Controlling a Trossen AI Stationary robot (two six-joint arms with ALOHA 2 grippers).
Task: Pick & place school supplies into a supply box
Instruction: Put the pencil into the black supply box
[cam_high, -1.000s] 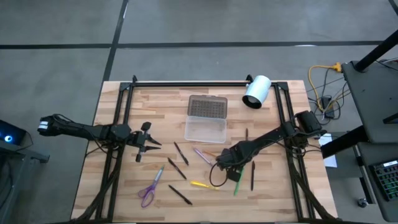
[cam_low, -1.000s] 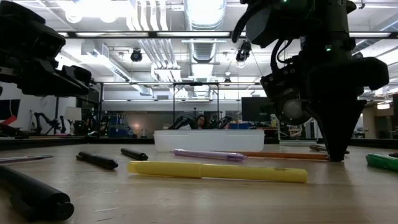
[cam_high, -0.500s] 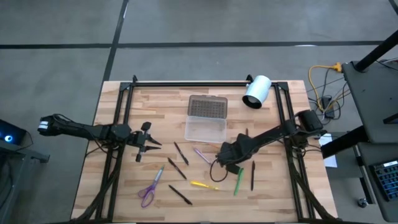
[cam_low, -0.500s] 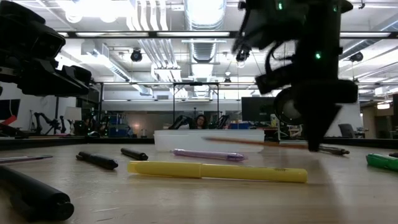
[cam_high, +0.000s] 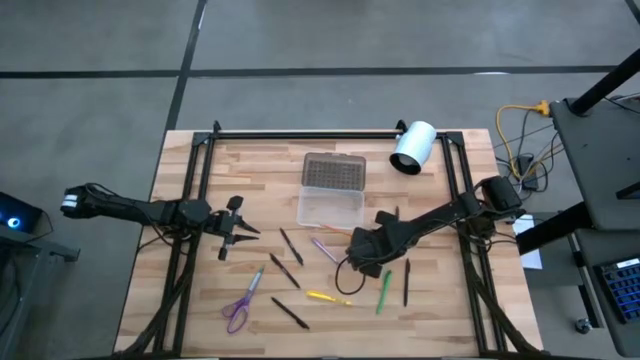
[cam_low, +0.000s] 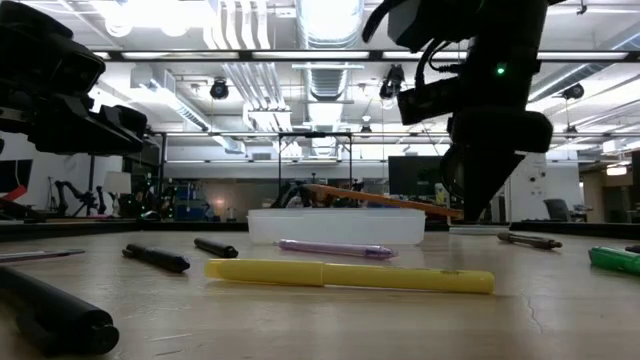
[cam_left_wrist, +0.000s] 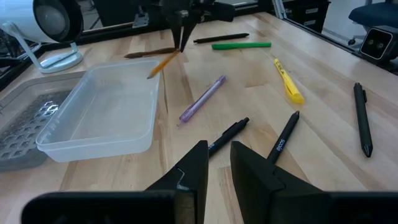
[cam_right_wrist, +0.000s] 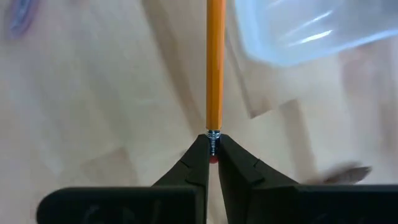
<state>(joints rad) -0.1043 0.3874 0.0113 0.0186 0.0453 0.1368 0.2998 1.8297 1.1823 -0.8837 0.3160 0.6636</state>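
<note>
Carrying: orange pencil (cam_right_wrist: 216, 68), clamped at its eraser end by the right gripper (cam_right_wrist: 212, 152), now lifted off the table toward the supply box (cam_high: 330, 208) at 11 o'clock; 1 second ago it was on the wood.
Meaning: drop is next, I judge.
Left gripper (cam_left_wrist: 217, 163): nearly closed, empty, at 9 o'clock.
Count: 1 scissors (cam_high: 240, 305), about 9 pens.

Supply box (cam_high: 330, 208) open-topped, unobstructed above — loose pens (cam_high: 291, 246) crowd the near side
</note>
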